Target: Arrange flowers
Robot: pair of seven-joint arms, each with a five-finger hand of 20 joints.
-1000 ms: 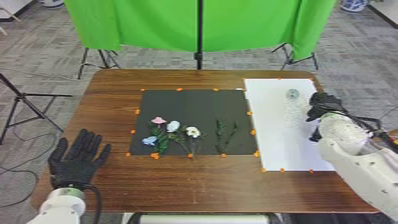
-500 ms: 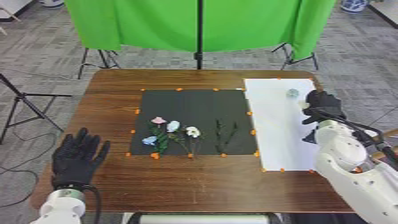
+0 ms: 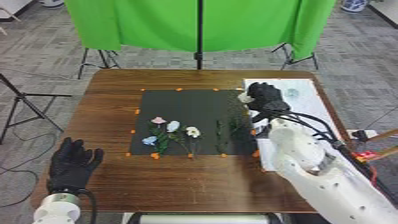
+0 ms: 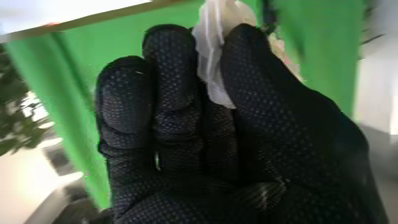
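At the seam between the dark mat [image 3: 187, 105] and the white sheet [image 3: 311, 104], the right hand [image 3: 268, 97] pinches a pale, petal-like piece [image 4: 213, 50] between thumb and fingers, probably lightly because it looks thin enough to crease. Whether it is a bloom or wrapping, I cannot tell. On the mat, the pink flower [image 3: 158, 120], blue flower [image 3: 149, 141], closed white flower [image 3: 173, 126] and open white flower [image 3: 194, 132] lie together, stems toward the robot, likely as part of the arrangement being laid out. The green sprigs [image 3: 220, 135] lie beside them, presumably stems awaiting a bloom. The left hand [image 3: 74, 167] is held upright, fingers loosely curled, above the brown surface [image 3: 115, 100], apparently waiting out of the way.
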